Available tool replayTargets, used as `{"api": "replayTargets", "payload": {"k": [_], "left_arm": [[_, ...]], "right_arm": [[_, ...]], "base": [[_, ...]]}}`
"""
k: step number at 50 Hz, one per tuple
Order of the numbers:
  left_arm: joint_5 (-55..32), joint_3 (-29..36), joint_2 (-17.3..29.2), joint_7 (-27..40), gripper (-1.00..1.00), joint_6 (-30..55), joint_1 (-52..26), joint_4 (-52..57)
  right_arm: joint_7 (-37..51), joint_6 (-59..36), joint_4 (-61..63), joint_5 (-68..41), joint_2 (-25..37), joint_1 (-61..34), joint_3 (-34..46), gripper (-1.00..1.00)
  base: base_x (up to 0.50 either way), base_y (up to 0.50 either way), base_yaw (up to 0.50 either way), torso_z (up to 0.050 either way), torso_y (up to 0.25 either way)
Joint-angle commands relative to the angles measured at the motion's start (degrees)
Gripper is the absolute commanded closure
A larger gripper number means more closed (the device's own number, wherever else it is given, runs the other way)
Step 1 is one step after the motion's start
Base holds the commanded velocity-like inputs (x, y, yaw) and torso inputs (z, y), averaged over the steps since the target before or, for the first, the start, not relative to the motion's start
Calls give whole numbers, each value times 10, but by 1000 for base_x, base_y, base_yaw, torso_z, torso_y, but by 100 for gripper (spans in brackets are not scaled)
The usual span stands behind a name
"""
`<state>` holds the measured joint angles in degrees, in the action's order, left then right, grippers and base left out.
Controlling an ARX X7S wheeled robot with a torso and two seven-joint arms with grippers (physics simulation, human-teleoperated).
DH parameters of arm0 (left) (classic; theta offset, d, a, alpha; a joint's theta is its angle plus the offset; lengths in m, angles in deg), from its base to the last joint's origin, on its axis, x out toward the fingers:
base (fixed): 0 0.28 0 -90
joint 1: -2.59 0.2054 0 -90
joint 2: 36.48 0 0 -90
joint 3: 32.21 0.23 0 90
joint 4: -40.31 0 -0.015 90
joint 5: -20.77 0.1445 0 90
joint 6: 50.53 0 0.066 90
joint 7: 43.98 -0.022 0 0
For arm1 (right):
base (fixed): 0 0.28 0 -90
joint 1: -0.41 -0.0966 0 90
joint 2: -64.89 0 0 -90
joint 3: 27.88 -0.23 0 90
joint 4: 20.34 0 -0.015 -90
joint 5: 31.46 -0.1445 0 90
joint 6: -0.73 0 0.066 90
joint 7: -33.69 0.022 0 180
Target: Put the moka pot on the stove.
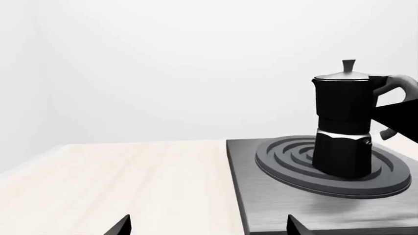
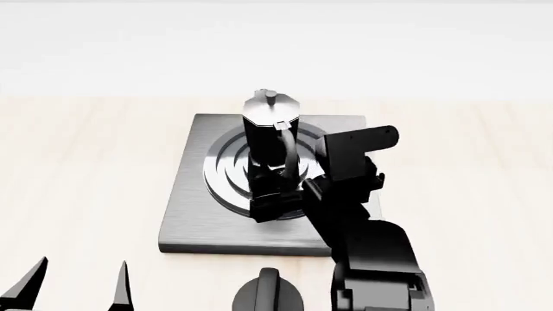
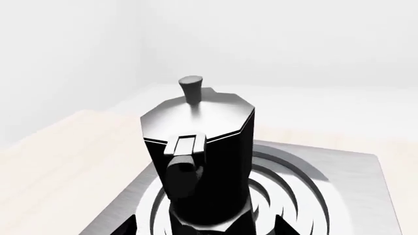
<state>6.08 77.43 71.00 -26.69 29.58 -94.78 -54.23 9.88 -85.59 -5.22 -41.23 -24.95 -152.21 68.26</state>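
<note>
Small black faceted moka pot [image 2: 269,146] with silver lid sits upright on the brushed grey square stove [image 2: 186,207] rings; right gripper [image 2: 278,197] low at its handle side, grip unclear, so release straight back without tipping; left gripper [image 2: 74,285] open, empty.

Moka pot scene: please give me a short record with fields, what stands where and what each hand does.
moka pot: upright on the burner rings, lid closed
stove: flat grey slab on the light wooden table
black knob: at the stove's near edge
right hand: at the pot's base on the handle side; whether it grips cannot be told
left hand: open, holding nothing, low at the left of the head view, away from the stove
task state: pot already on the stove
</note>
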Motion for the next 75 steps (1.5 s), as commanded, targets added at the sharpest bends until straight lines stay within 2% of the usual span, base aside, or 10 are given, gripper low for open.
{"api": "replayTargets", "payload": {"k": [1, 19, 23, 25, 40, 50, 66, 75], "left_arm": [[-6, -2, 6, -1, -100, 0, 12, 22], [-7, 1, 9, 2, -100, 2, 14, 29], [-8, 1, 9, 2, -100, 2, 14, 29], [-7, 2, 9, 2, -100, 2, 14, 28], [-8, 3, 11, 4, -100, 0, 16, 30], [-8, 5, 12, 6, -100, 1, 15, 31], [-10, 7, 13, 7, -100, 3, 9, 30], [-11, 7, 14, 8, -100, 1, 11, 31]], "right_arm": [[-18, 37, -1, 40, 1, 7, -52, -100], [-52, 108, 7, 14, 1, 23, -44, -100], [-35, 9, 218, 1, 10, 106, -32, -100], [-24, -17, 285, -3, 14, 132, -29, -100], [-9, -76, 514, -43, 34, 231, -16, -100], [-1, -33, 590, -64, 38, 269, -26, -100], [7, -3, 622, -85, 45, 286, -26, -100], [-5, 51, 641, -103, 44, 305, -29, -100]], "base": [[0, 0, 0, 0, 0], [0, 0, 0, 0, 0], [0, 0, 0, 0, 0], [0, 0, 0, 0, 0], [0, 0, 0, 0, 0], [0, 0, 0, 0, 0], [0, 0, 0, 0, 0], [0, 0, 0, 0, 0]]}}
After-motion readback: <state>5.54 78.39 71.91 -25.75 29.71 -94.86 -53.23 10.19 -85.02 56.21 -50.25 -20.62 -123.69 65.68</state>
